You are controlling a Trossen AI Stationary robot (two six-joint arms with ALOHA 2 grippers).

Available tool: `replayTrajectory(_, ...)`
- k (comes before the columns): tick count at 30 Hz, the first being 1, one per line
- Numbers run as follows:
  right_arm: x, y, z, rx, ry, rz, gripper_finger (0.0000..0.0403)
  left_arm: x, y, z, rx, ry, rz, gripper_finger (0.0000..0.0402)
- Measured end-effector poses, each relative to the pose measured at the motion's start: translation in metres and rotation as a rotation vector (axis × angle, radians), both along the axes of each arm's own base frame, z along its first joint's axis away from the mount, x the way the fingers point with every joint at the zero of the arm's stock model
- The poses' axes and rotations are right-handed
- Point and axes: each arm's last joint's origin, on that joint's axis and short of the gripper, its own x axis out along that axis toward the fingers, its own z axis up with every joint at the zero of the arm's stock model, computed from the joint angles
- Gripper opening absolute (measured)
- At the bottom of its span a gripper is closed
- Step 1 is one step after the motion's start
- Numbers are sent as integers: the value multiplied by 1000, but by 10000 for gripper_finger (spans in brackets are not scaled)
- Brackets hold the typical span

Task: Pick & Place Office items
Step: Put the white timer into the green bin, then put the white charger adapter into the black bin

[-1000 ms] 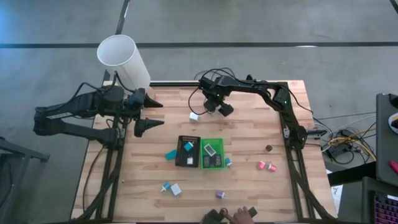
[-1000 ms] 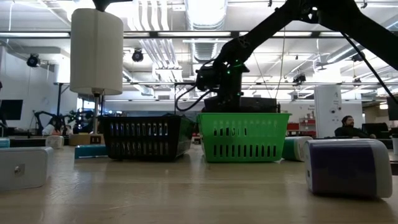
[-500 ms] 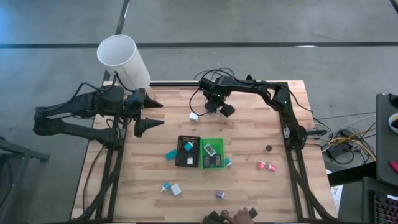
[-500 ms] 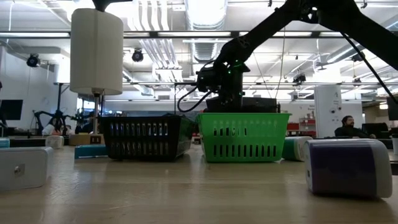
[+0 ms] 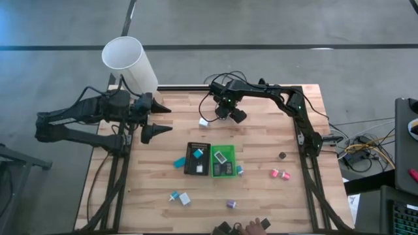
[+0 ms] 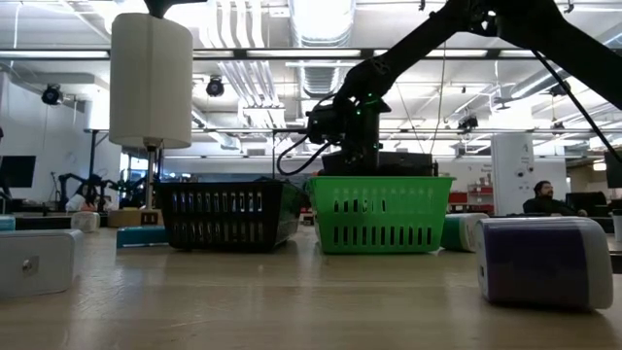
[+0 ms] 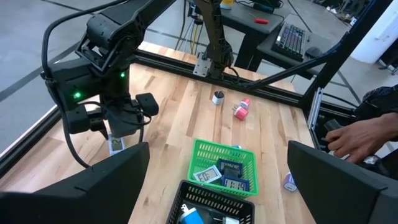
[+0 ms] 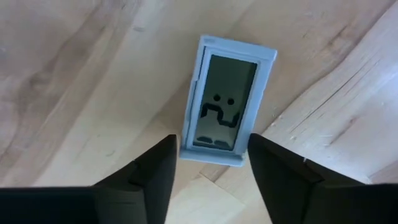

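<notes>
A small light-blue block with a grey screen [image 8: 227,102] lies flat on the wood at the table's far side; from above my right gripper mostly hides it. My right gripper [image 8: 211,171] is down at it, half open and closing, one finger on each side of its nearer end; whether they touch it cannot be told. My left gripper [image 5: 162,119] waits open near the table's left edge. More tiny pieces lie about: teal [image 5: 179,161], pink [image 5: 279,173], black [image 5: 282,155], purple [image 5: 231,203], white and teal [image 5: 181,198].
A black tray [image 5: 197,158] and a green tray [image 5: 223,160] stand side by side mid-table, each holding small pieces. A tall white cylinder lamp [image 5: 129,62] stands at the far left corner. A person's hand [image 5: 251,226] rests at the near edge.
</notes>
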Motion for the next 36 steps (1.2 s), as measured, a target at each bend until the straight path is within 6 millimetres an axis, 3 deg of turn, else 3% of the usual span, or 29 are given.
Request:
replayTrajectory(7, -2, 1, -3, 3, 8, -7, 150, 0, 0, 0, -4, 0, 1, 383)
replayTrajectory(16, -3, 0, 4, 10, 32, -36, 161, 0, 0, 0, -4, 0, 2, 383)
replayTrajectory(25, -15, -9, 57, 109, -55, -416, 200, 0, 0, 0, 6, 0, 1, 383)
replayTrajectory(30, -34, -16, 87, 272, -147, -618, 207, 0, 0, 0, 24, 2, -6, 383)
replayTrajectory(36, -59, -10, 116, 466, -233, -785, 208, 0, 0, 0, 123, 7, -49, 383)
